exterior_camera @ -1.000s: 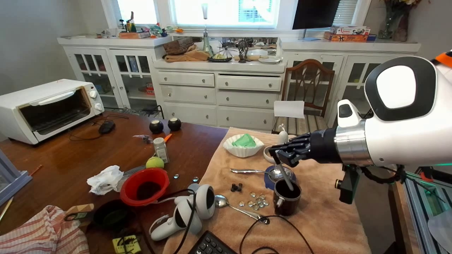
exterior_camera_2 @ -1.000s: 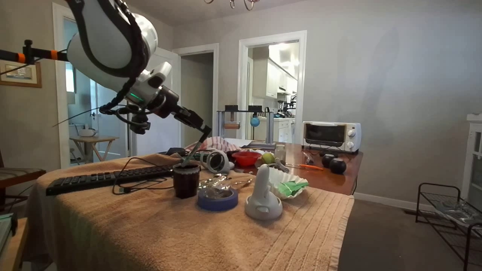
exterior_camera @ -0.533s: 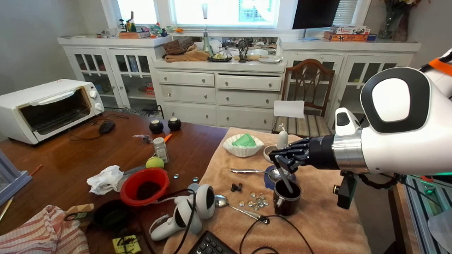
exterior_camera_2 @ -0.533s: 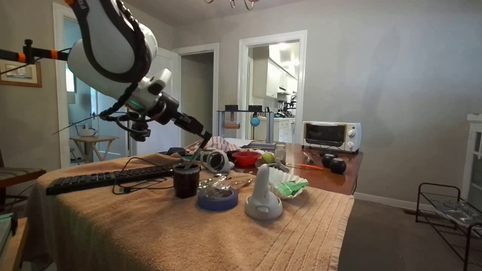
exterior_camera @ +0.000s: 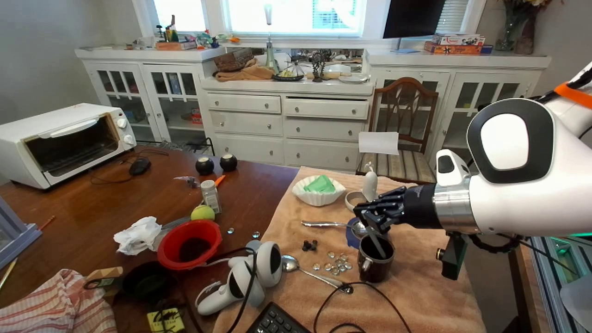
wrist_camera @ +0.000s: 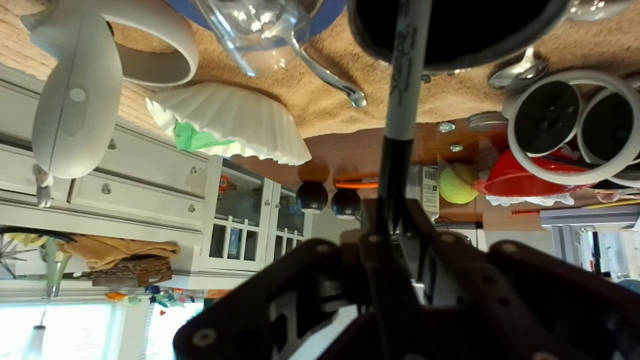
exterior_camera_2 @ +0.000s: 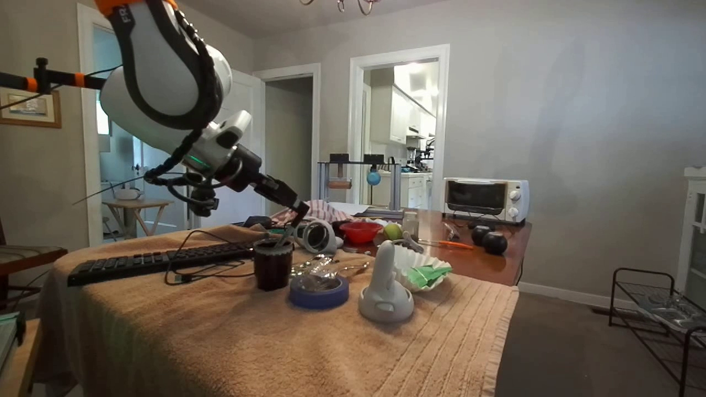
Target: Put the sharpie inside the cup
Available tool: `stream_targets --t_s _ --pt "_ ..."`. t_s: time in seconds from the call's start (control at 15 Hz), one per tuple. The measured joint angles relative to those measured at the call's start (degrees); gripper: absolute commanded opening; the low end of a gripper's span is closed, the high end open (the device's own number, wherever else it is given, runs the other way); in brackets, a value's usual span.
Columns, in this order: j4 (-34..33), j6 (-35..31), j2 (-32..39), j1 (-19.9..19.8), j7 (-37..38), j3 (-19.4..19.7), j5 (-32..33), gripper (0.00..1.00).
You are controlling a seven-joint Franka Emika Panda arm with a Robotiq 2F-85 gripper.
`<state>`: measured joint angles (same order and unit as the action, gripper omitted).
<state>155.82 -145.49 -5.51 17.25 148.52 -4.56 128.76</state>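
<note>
The dark glossy cup (exterior_camera: 375, 268) stands upright on the tan towel, its handle showing; it is also in an exterior view (exterior_camera_2: 273, 270), and its dark mouth is at the top of the wrist view (wrist_camera: 480, 30). The grey sharpie (exterior_camera: 378, 244) slants down with its lower end inside the cup's mouth, also visible in an exterior view (exterior_camera_2: 284, 240) and the wrist view (wrist_camera: 406, 80). My gripper (exterior_camera: 363, 215) is shut on the sharpie's black upper end, above and beside the cup rim, also in an exterior view (exterior_camera_2: 302, 210) and the wrist view (wrist_camera: 395, 212). The sharpie's lower tip is hidden in the cup.
A blue tape roll (exterior_camera_2: 319, 292) with a clear vessel and spoon stands beside the cup. Glass beads (exterior_camera: 340, 266), a spoon (exterior_camera: 319, 277) and a black cable (exterior_camera: 384, 296) lie close by. A white controller (exterior_camera_2: 386, 298), a paper liner (exterior_camera: 319, 196) and a keyboard (exterior_camera_2: 165, 262) are on the towel.
The arm and gripper have moved down a little. The sharpie has gone lower, with more of its lower end inside the cup. The cup has not moved.
</note>
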Motion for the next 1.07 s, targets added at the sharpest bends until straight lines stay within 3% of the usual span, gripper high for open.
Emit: stream_targets --t_s 0.13,0.6,0.8,1.07 --pt "-0.1 0.0 0.4 -0.4 0.3 -0.5 0.2 0.47" --pt "-0.7 -1.7 -0.4 -1.5 0.4 -1.2 0.3 0.98" --pt "-1.4 -6.8 -3.0 -2.8 -2.9 -0.7 -1.8 1.00" --pt "-2.5 -17.5 -6.5 -6.5 -18.0 2.5 -11.1 1.00"
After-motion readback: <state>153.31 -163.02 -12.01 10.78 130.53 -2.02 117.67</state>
